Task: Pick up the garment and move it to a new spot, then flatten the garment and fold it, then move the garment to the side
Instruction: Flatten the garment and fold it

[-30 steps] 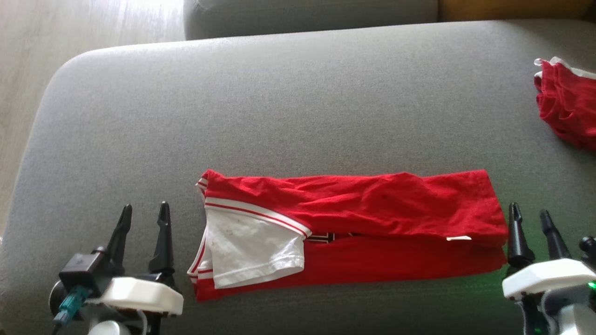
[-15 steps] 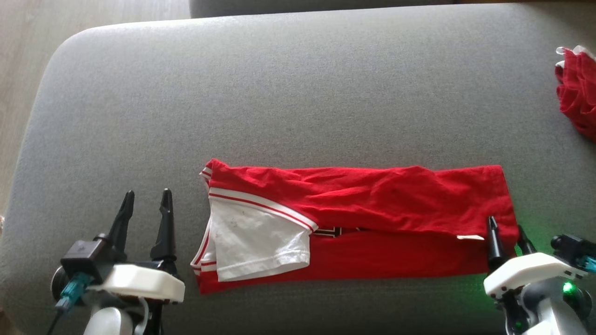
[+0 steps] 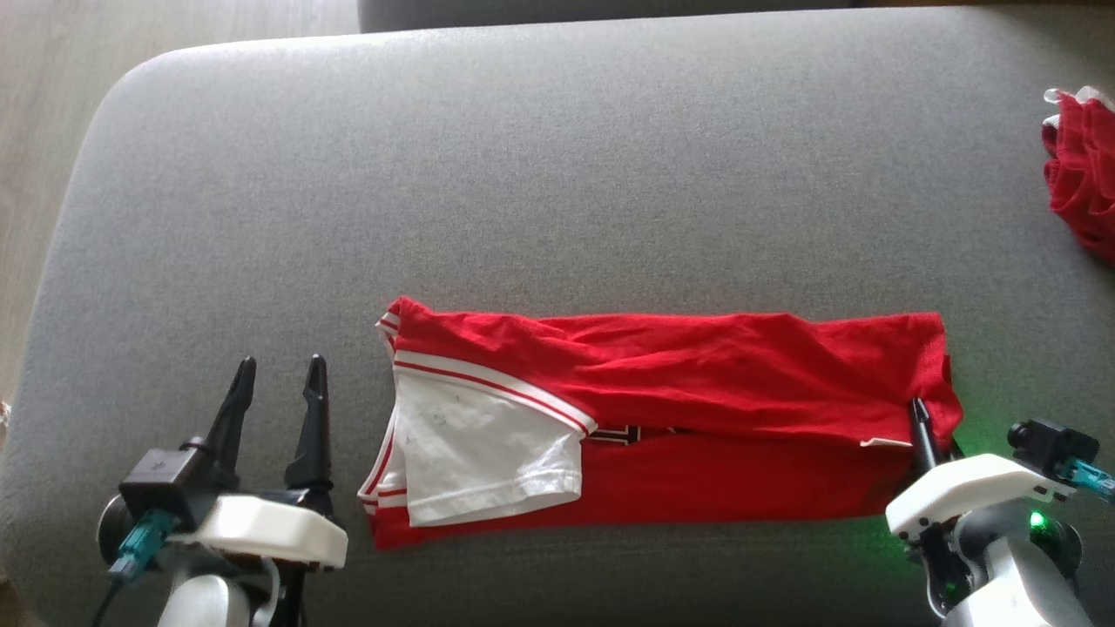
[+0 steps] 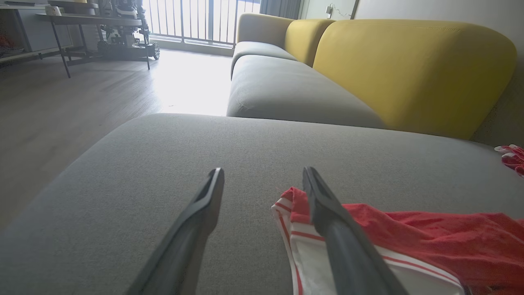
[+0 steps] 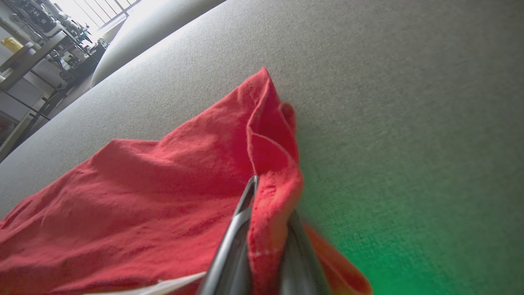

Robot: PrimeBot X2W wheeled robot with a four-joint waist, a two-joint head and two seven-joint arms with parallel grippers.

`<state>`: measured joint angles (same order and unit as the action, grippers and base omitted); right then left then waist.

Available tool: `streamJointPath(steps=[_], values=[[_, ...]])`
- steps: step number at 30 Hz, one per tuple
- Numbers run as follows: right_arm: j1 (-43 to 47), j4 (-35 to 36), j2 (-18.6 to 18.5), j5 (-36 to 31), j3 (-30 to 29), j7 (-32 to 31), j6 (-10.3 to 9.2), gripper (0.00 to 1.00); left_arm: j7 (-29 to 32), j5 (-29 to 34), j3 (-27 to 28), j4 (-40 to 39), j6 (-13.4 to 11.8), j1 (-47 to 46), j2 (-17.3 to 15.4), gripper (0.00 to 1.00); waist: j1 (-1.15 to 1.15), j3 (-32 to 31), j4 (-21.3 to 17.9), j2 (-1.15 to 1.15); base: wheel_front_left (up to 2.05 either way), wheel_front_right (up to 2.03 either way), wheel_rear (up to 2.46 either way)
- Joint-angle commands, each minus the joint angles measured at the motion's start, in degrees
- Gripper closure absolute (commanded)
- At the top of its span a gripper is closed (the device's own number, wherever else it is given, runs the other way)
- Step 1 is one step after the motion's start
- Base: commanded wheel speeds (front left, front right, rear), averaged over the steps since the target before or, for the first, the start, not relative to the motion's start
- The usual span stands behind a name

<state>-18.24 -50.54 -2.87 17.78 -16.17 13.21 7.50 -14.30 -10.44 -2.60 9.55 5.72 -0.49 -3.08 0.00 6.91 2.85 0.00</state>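
Red garment (image 3: 697,392), white sleeve, folded in a creased strip. Right gripper (image 3: 930,428) pinches its edge; left gripper (image 3: 280,360) gapes empty.

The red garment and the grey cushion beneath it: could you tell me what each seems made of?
The red garment looks like soft knit jersey, matte, creasing limply. The grey cushion seems woven upholstery fabric, matte, with fine speckled grain.

We're looking at white wrist shells (image 3: 261,540) on pale forearms (image 3: 1015,592), with long black tapering fingers (image 3: 307,435) on the left gripper (image 3: 280,361) and right gripper (image 3: 934,431); a teal plug (image 3: 139,544) is feeding a dark cable (image 3: 104,603), and a green light (image 3: 1037,521) is glowing.
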Motion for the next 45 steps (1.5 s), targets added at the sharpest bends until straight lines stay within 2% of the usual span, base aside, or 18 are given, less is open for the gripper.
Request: streamJointPath(steps=[1, 10, 14, 23, 28, 35, 41, 45], values=[[-1.21, 1.39, -0.01, 0.19, 1.57, 0.81, -0.01, 1.00, -0.70, 0.53, 2.46, -1.54, 0.25, -2.62, -0.03, 0.00, 0.00, -0.30, -0.10, 0.00, 0.00, 0.00, 0.00], [-0.32, 4.34, -0.50, 0.64, 0.89, 1.31, -0.01, 1.00, -0.70, 0.70, 2.81, -1.32, 0.45, -1.71, 0.11, 0.00, 0.00, -2.04, -0.57, 0.00, 0.00, 0.00, 0.00], [-0.26, 5.10, -2.10, 0.35, -0.06, 0.92, -0.01, 1.00, -0.70, 0.65, 2.79, -1.43, 0.47, -1.39, 0.15, 0.00, 0.00, -2.60, -0.47, 0.00, 0.00, 0.00, 0.00], [-1.80, 5.80, -6.83, -3.86, -7.46, -0.54, -0.01, 1.00, -0.70, 0.51, 2.94, -1.62, 0.47, -0.98, 0.19, 0.00, 0.00, -2.75, 0.50, 0.00, 0.00, 0.00, 0.00], [-2.63, 6.73, -6.87, -6.71, -10.22, -2.05, -0.01, 1.00, -0.70, 0.22, 2.69, -1.47, 0.26, -1.03, 0.19, 0.00, 0.00, -2.67, 0.98, 0.00, 0.00, 0.00, 0.00], [-2.56, 11.13, -3.27, -6.37, -6.77, -4.65, -0.01, 1.00, -0.70, 0.02, 2.75, -1.34, -0.05, -0.98, 0.20, 0.00, 0.00, -3.40, 1.38, 0.00, 0.00, 0.00, 0.00], [-0.52, 19.92, -0.77, -3.18, 0.77, -8.91, -0.01, 1.00, -0.70, 0.11, 3.63, -0.90, -0.22, 0.23, 0.20, 0.00, 0.00, -6.15, 1.47, 0.00, 0.00, 0.00, 0.00], [2.00, 26.30, -0.09, 1.21, 6.62, -13.24, -0.01, 1.00, -0.70, 0.18, 4.12, -0.87, -0.24, 1.20, 0.20, 0.00, 0.00, -8.12, 1.68, 0.00, 0.00, 0.00, 0.00]])
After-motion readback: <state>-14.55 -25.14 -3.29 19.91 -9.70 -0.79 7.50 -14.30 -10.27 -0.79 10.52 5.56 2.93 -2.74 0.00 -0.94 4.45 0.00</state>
